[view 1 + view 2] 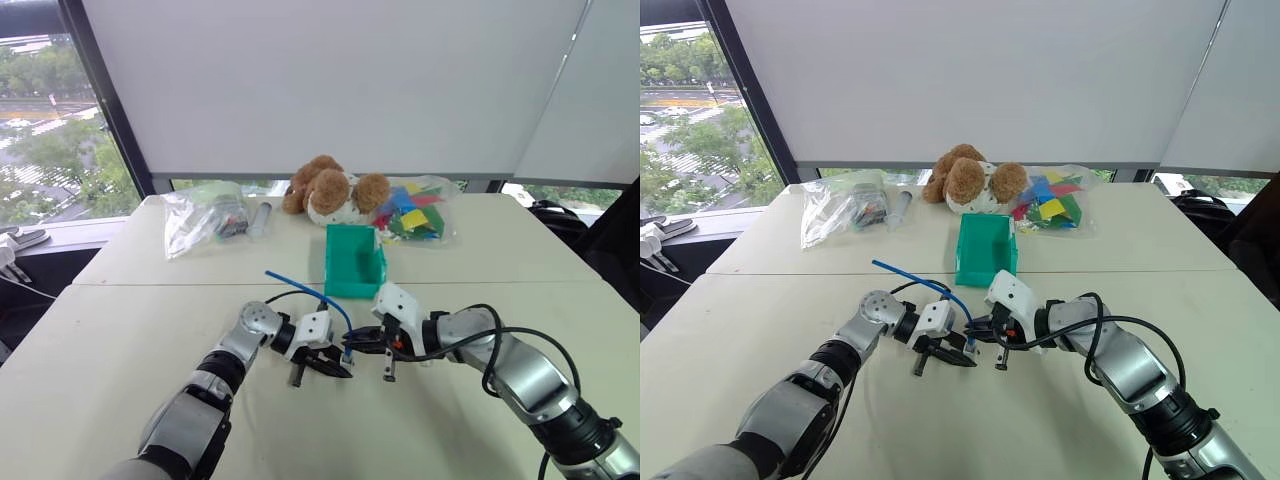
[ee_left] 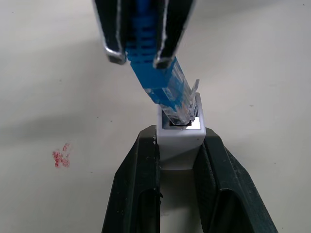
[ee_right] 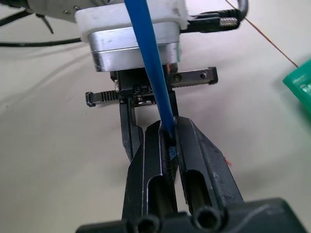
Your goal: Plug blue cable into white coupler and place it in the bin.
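Observation:
My left gripper [image 2: 179,133] is shut on the white coupler [image 2: 181,148], holding it by its sides with the socket facing the other hand. My right gripper [image 3: 167,127] is shut on the blue cable [image 3: 150,68] just behind its plug [image 2: 167,90]. The plug's clear tip sits tilted at the coupler's socket mouth; I cannot tell how deep it is. Both grippers meet just above the table's middle, left gripper [image 1: 325,365] and right gripper [image 1: 358,345]. The cable arcs up and away to the left [image 1: 300,287]. The teal bin [image 1: 352,262] stands a short way behind them.
A teddy bear [image 1: 330,190] sits behind the bin. A clear bag of coloured pieces [image 1: 415,212] lies to its right. Another clear bag [image 1: 205,220] and a grey cylinder [image 1: 261,217] lie at the back left. A small red mark [image 2: 60,156] is on the table.

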Tool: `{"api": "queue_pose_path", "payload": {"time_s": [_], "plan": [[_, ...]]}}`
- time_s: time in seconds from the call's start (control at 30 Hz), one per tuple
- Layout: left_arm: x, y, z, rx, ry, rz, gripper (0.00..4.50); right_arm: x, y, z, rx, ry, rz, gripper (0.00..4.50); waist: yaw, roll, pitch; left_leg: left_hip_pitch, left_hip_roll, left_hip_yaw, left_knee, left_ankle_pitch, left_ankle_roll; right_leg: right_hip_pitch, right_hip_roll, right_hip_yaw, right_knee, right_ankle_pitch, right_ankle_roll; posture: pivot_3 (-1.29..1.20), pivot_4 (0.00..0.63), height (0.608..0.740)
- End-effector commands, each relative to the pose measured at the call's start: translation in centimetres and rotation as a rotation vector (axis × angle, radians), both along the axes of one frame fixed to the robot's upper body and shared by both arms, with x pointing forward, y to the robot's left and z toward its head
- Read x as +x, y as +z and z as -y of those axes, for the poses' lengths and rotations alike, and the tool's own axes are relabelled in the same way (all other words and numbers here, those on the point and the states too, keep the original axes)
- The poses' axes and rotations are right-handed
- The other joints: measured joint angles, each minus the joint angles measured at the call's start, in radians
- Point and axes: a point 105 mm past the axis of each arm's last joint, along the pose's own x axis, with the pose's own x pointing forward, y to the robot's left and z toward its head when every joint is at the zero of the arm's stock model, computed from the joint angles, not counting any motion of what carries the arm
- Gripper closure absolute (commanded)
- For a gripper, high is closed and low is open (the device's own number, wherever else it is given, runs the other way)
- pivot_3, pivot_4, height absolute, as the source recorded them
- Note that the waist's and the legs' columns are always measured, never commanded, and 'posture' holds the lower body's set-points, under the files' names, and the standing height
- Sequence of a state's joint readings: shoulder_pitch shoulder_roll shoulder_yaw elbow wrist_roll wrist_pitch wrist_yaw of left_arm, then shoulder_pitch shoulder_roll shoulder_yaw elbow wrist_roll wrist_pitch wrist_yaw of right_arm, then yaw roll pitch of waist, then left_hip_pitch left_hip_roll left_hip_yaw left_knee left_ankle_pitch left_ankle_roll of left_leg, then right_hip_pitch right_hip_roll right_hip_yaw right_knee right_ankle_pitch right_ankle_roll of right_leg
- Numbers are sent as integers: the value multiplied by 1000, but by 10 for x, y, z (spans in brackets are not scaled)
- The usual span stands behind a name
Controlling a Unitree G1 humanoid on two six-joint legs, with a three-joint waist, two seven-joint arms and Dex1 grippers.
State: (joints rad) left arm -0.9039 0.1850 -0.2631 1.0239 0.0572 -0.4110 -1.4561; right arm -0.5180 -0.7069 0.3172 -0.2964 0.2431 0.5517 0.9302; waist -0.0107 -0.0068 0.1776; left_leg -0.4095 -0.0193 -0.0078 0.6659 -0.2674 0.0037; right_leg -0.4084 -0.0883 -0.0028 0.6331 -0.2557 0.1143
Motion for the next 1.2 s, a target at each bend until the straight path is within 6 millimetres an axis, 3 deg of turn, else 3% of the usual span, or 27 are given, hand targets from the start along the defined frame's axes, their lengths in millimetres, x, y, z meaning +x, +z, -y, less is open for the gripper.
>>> {"api": "queue_pose_path", "payload": {"time_s": [0.03, 0.4, 0.87, 1.2], "plan": [[1, -2, -3, 32, -6, 7, 4163, -5, -5, -4, -37, 67, -15, 4500, 0, 0, 0, 0, 0, 0, 0, 0, 0, 0, 0, 0, 0, 0, 0, 0, 150, 740], [1, -2, -5, 31, -2, 5, 4163, -12, -14, -16, -57, 205, -64, 4500, -2, -1, 0, 1, 0, 0, 0, 0, 0, 0, 0, 0, 0, 0, 0, 0, 150, 740], [1, -1, -4, 26, -4, 11, 4163, 6, -28, 9, -2, 114, -202, 4500, -1, -1, -2, 2, 0, 0, 0, 0, 0, 1, 0, 0, 1, 0, 0, 0, 150, 740], [1, -1, -3, 27, -7, 11, 4163, 2, -35, 9, 19, 93, -220, 4500, -1, -1, -2, 2, 0, 0, 0, 0, 0, 1, 0, 0, 1, 0, 0, 0, 150, 740]]}}
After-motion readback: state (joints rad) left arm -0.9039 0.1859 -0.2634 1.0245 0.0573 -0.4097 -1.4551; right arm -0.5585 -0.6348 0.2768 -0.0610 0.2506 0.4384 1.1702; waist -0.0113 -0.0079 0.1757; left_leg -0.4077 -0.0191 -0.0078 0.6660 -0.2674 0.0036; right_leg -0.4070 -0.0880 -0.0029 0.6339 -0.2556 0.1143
